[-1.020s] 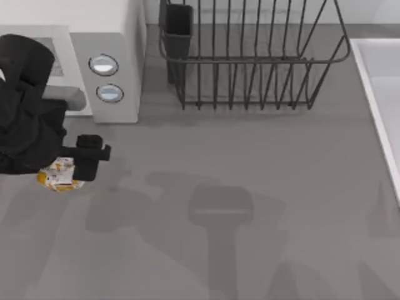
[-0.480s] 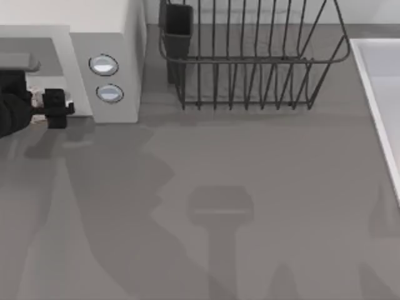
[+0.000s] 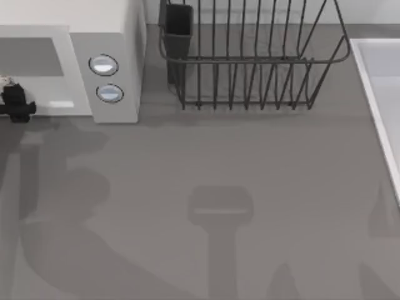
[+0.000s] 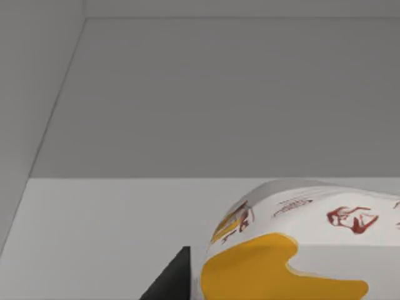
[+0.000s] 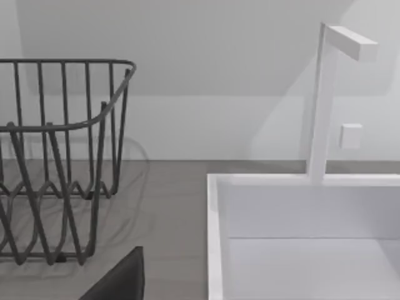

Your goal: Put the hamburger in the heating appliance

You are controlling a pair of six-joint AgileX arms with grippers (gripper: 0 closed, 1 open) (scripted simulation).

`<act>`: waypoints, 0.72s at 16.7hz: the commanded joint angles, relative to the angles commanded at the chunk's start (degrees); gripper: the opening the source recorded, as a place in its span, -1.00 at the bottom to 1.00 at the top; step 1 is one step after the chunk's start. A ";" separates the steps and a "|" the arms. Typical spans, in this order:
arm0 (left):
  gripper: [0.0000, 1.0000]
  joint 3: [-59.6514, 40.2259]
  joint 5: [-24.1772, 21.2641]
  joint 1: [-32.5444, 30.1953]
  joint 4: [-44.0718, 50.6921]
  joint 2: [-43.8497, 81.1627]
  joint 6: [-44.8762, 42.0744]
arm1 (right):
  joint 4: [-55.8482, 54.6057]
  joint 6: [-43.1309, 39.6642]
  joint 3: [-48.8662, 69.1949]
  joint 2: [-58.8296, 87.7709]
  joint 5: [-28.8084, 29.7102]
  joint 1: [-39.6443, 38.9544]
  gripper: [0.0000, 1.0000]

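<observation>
Your left gripper [image 3: 14, 103], clamped on the hamburger [image 4: 300, 244], is at the microwave [image 3: 75, 69] mouth; set it well inside before releasing.

Cut off by the top view's left edge: left gripper [image 3: 14, 103] and most of the microwave [image 3: 75, 69]; cropped in the left wrist view, the hamburger [image 4: 300, 244]; sliced by frame edges, dish rack [image 3: 250, 56] and sink [image 5: 300, 237].

Microwave [image 3: 106, 75] far left; dish rack [image 3: 250, 62] right of it.
</observation>
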State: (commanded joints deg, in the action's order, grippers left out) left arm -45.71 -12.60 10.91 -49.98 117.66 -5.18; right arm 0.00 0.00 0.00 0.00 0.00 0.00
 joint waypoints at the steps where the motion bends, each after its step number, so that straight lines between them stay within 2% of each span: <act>1: -1.00 0.09 -0.24 0.43 -1.19 0.23 -0.11 | 0.00 0.00 0.00 0.00 0.00 0.00 1.00; 8: -1.00 -0.84 -0.16 0.31 -1.31 0.64 -0.20 | 0.00 0.00 0.00 0.00 0.00 0.00 1.00; 12: -1.00 -8.21 0.48 -0.18 1.37 5.33 0.07 | 0.00 0.00 0.00 0.00 0.00 0.00 1.00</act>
State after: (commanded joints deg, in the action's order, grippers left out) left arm -53.92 -12.12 10.73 -48.61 122.99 -5.11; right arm 0.00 0.00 0.00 0.00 0.00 0.00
